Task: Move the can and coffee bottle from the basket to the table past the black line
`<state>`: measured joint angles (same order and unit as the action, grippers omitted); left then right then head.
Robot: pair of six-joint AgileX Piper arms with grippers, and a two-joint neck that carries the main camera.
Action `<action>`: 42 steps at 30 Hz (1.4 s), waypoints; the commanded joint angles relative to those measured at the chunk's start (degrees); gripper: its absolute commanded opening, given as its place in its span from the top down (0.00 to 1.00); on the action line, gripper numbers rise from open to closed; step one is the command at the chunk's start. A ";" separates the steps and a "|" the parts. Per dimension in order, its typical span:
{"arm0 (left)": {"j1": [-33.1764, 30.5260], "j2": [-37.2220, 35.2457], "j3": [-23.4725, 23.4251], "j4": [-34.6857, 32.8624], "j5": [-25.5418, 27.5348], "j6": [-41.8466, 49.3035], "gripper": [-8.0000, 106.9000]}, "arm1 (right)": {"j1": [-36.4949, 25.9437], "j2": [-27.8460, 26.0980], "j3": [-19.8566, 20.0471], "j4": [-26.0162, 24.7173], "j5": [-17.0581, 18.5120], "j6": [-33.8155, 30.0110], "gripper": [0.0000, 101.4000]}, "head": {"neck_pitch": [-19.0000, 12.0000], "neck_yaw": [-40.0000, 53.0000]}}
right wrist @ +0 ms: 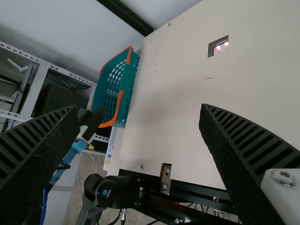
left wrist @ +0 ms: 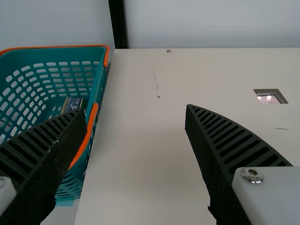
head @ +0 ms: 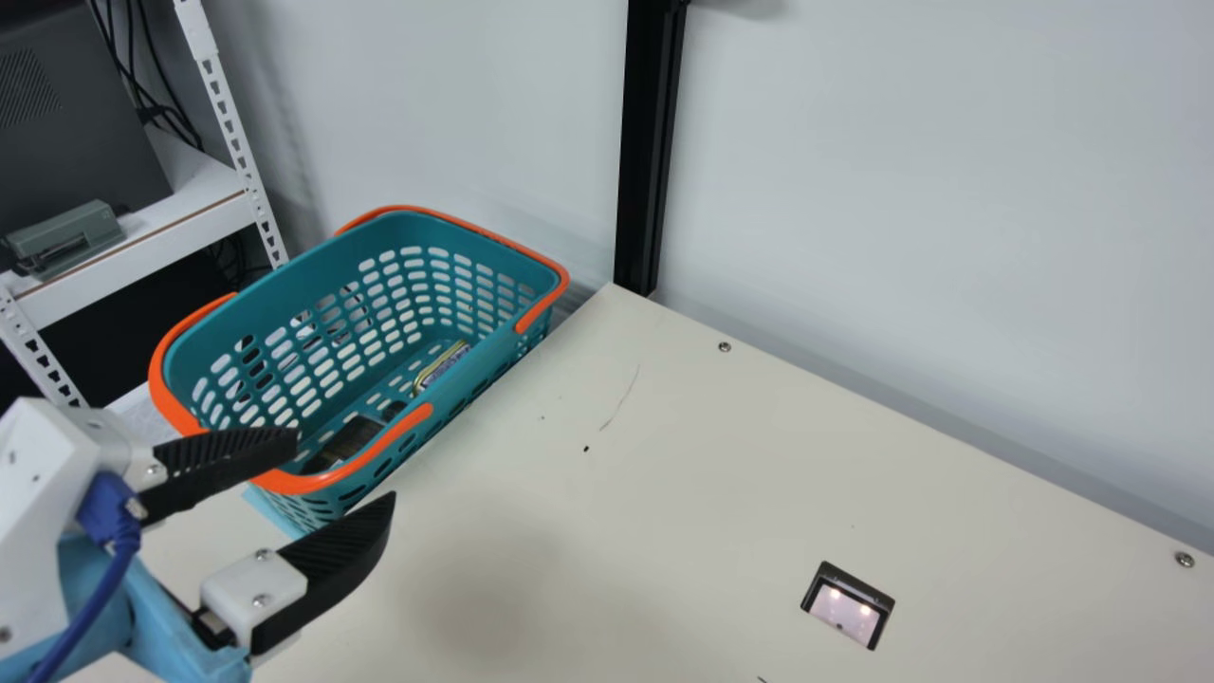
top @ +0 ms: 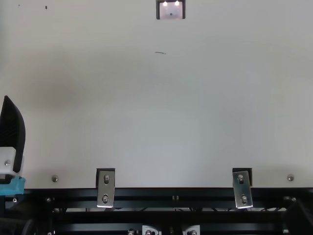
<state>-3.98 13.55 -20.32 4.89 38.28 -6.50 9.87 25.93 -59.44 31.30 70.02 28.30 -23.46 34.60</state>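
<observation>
"Shelving (head: 180,247) is set at the far left; what is placed next to it?"

"The left end effector (head: 345,464) is held wide and empty by the near end of the basket (head: 379,232). Inside, what is taken to be the bottle (head: 349,441) is laid on the floor, ahead of the end effector and over the rim. The can (head: 442,367) is placed beyond it, the same way but farther in."

"Which arm is best used?"

"The left, being nearer. The right end effector (right wrist: 139,106), also spread and empty, is kept well apart, across the table (head: 616,569)."

"And how are they pointed?"

"Both long axes seem to be run along the basket's long side, toward its far end. The can's top cannot be told. The rim could be knocked if the reach is made too low."
</observation>
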 commanded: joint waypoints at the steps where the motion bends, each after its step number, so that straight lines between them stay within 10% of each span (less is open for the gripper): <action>1: 0.00 0.00 0.00 0.00 0.00 0.00 0.15 | 0.00 0.00 0.00 0.00 0.00 0.00 0.00 | -1.42 0.88; 23: 0.82 2.32 -1.59 -0.01 -1.27 -0.44 0.15 | 0.00 0.00 0.00 0.00 0.00 0.00 0.00 | -1.42 0.88; 42: 12.01 37.94 -24.65 1.25 -13.14 -0.18 0.15 | 0.00 0.00 0.00 0.00 0.00 0.00 0.00 | -1.42 0.88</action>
<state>5.60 44.28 -42.12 8.17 26.00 -9.47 9.87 25.93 -59.44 31.30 70.02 28.30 -23.46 34.60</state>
